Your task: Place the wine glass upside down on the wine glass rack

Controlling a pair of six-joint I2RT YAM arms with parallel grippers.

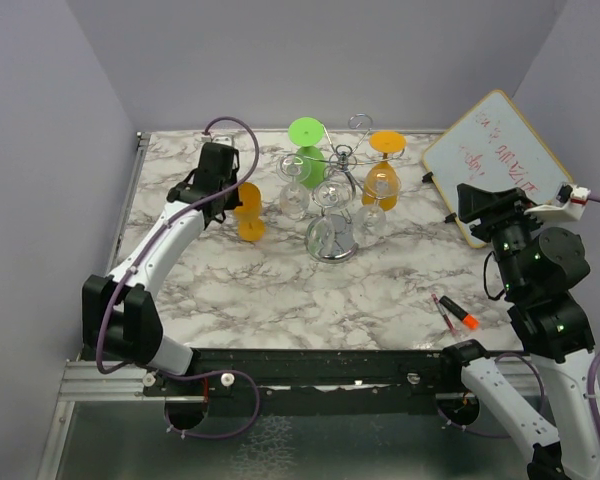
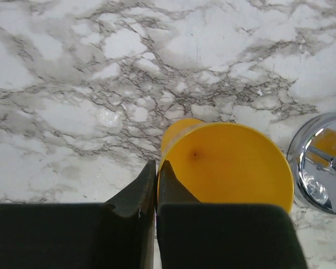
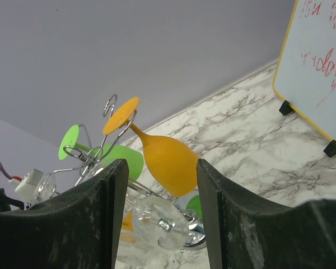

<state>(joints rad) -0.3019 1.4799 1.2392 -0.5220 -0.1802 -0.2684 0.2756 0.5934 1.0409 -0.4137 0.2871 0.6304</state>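
Left gripper point(image 2: 158, 166): jaws shut at bowl rim of orange wine glass point(image 2: 229, 168), pinch unconfirmed | glass just left of wine glass rack point(image 1: 330, 240) | right gripper point(image 3: 159, 168): wide, empty | advice: confirm hold before lifting, then feed stem into a free hook

A robot lab booth: bare lilac walls point(image 1: 40, 150) close around a marble-look table point(image 1: 280, 290), a scribbled whiteboard point(image 1: 495, 150) leaning at its right edge.

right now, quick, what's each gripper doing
left gripper: shut, right beside the yellow glass; whether it grips the glass cannot be told
right gripper: open, holding nothing
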